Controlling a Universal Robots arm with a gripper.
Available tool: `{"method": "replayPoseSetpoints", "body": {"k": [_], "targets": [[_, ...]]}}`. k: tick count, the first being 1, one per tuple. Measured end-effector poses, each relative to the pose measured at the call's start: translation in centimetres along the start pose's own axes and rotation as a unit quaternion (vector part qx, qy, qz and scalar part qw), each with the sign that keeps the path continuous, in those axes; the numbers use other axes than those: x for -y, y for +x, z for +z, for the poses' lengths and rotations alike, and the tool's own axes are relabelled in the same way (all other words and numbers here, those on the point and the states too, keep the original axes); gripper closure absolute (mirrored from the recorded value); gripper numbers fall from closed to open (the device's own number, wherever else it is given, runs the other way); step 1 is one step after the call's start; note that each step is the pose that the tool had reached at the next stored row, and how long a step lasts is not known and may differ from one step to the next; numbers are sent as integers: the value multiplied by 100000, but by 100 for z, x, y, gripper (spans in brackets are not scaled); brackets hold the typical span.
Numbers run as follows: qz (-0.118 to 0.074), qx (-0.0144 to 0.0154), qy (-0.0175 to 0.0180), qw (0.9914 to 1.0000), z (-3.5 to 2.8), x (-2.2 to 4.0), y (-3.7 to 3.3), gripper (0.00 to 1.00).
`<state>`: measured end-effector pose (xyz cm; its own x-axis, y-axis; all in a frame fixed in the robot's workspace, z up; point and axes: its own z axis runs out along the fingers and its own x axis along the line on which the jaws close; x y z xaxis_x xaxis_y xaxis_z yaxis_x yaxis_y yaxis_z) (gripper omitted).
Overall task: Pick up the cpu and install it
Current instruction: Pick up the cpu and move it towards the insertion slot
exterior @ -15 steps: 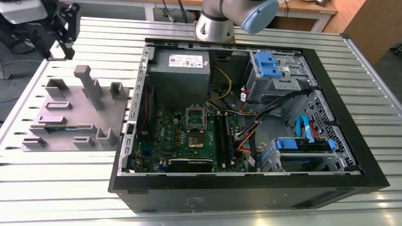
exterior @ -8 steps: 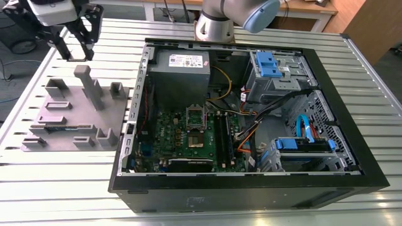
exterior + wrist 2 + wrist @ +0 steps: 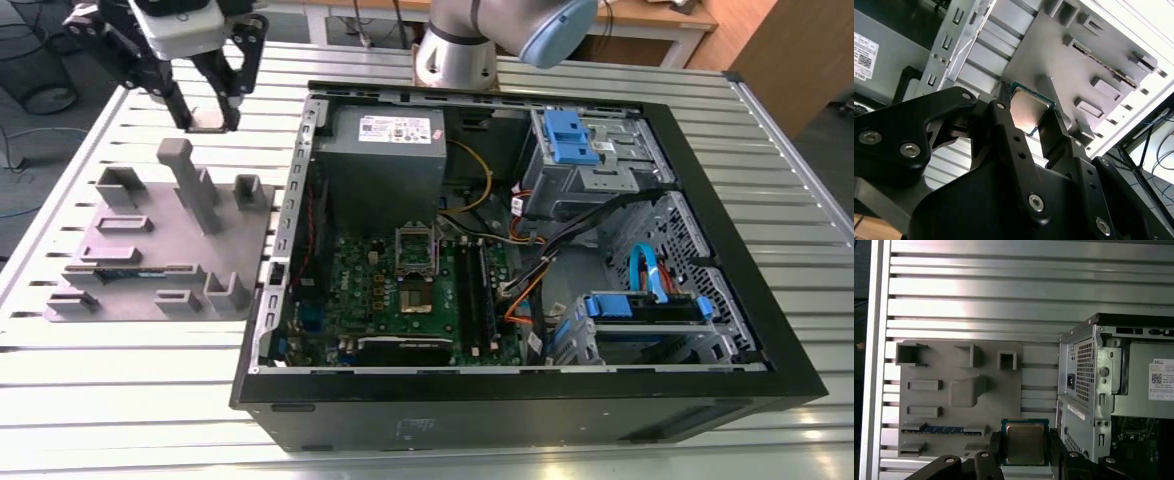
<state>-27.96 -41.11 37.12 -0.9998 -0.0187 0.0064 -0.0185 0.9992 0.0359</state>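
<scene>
The pick-up looks done, since the gripper (image 3: 1029, 114) is clamped on the cpu (image 3: 1025, 442) and holds it aloft by the grey fixture plate (image 3: 147, 250), outside the open computer case (image 3: 534, 410), whose motherboard socket (image 3: 416, 250) seems unfilled, so installation remains.

Reads as brushed, softly reflective metal on the cpu (image 3: 1025, 442) lid; smooth matt black on the hand (image 3: 210, 122); dull grey moulded plastic on the parts holder (image 3: 1004, 385); ribbed, shiny aluminium on the counter (image 3: 979, 295).
</scene>
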Motion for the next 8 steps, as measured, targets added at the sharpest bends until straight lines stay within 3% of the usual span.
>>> {"method": "replayPoseSetpoints", "body": {"k": [8], "targets": [[1, -7, 8, 100000, 13, 7, -364, 53]]}}
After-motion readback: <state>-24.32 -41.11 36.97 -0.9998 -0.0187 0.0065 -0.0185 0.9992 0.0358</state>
